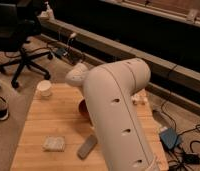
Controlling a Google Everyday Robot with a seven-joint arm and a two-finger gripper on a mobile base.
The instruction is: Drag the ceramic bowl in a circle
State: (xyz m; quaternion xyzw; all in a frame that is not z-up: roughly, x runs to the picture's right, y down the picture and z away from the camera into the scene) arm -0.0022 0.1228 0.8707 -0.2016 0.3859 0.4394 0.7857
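Observation:
My white arm fills the middle of the camera view and reaches over the wooden table. A sliver of the red-orange ceramic bowl shows at the arm's left edge, near the table's middle. The rest of the bowl is hidden behind the arm. My gripper is hidden too, somewhere below the rounded wrist joint, close to the bowl.
A white cup stands at the table's far left. A pale packet and a flat grey object lie near the front. A snack packet peeks out right of the arm. An office chair and floor cables flank the table.

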